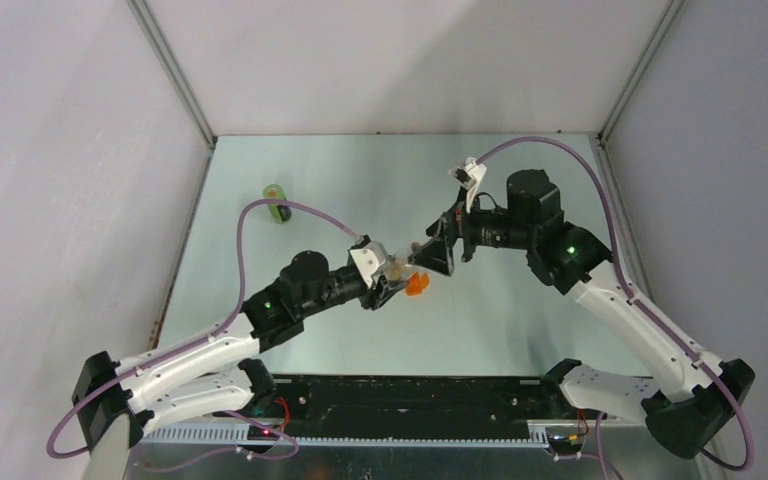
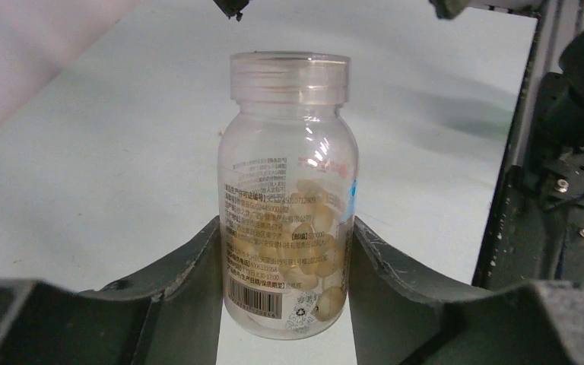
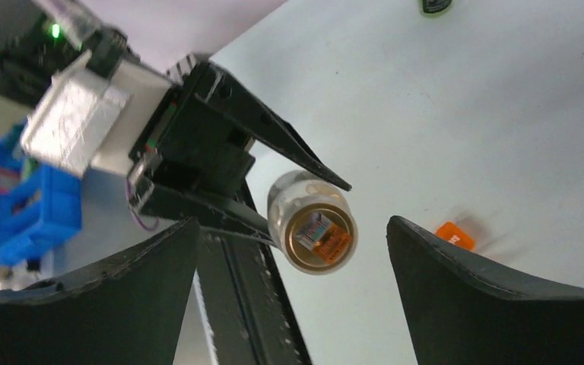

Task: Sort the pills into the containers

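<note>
1. The left gripper (image 2: 289,262) is closed on the clear vial (image 2: 289,175). One finger presses each side of its lower body, and the neck and shoulder stick out past the fingertips.
2. The vial is over the middle of the table (image 1: 500,330), lying roughly horizontal with its neck pointing at the right gripper (image 1: 423,250). It looks lifted clear of the surface, but no view shows the gap plainly.
3. Pale yellow pills (image 2: 315,228) sit in the lower half of the vial, behind a printed label with a barcode.
4. The right gripper is wide open and holds nothing. In the right wrist view its two fingers frame the vial's end with a clear gap on each side. In the left wrist view its fingertips show just beyond the vial's rim.
5. From the right wrist, the vial's end is a gold-brown disc with an orange patch on it. I can't tell whether that is a seal, a cap, or the contents seen through the mouth.
6. The orange box (image 1: 417,284) lies on the table just beside the left gripper's tip, under the spot where the two grippers meet. It is blurred, so its recesses can't be made out.
7. The green bottle (image 1: 277,204) lies at the far left of the table, well apart from both grippers.
8. The left arm's purple cable (image 1: 260,215) loops up beside the green bottle.
9. A blue crate (image 3: 26,213) shows behind the left arm in the right wrist view, off the table.
</note>
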Tool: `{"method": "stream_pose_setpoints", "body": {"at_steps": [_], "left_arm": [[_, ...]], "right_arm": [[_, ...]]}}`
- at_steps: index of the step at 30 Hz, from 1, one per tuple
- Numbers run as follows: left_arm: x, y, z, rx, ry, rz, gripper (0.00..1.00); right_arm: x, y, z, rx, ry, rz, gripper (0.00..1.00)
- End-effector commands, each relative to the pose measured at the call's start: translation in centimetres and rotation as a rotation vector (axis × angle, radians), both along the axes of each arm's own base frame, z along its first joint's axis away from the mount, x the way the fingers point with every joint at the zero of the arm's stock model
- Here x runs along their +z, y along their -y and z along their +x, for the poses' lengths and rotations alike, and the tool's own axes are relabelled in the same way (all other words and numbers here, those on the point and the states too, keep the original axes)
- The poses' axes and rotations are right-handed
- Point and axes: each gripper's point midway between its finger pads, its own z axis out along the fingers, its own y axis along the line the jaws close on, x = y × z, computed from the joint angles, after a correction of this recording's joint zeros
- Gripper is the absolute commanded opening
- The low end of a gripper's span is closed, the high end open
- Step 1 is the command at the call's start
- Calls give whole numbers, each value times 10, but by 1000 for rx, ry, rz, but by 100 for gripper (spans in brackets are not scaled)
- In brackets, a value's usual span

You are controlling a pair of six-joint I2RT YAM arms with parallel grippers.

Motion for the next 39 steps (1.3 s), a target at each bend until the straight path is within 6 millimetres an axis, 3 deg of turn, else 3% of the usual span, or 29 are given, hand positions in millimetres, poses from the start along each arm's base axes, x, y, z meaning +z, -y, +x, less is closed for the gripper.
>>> {"method": "stream_pose_setpoints", "body": {"at_steps": [1,9,18,22,26,32,39], "left_arm": [[28,12,-14,-101,9,-50,0],[34,17,-32,-208,-2,-45,0],[41,18,-41,-254,6,-57,0],[45,15,-42,-246,12,-65,0],[44,13,-38,-221,19,-60,0],[38,14,-36,-216,1,-41,0],[41,16,-38,-237,0,-44,0]], "right_arm": [[-7,9,-30,275,178,-51,95],[-4,9,-24,285,227,-48,85],[-16,4,31,41,94,-58,70],[-26,10,64,-109,45,-72,70],[-18,17,75,-157,4,-26,76],[12,23,27,53,76,57,93],[9,29,-33,344,171,66,95]]}}
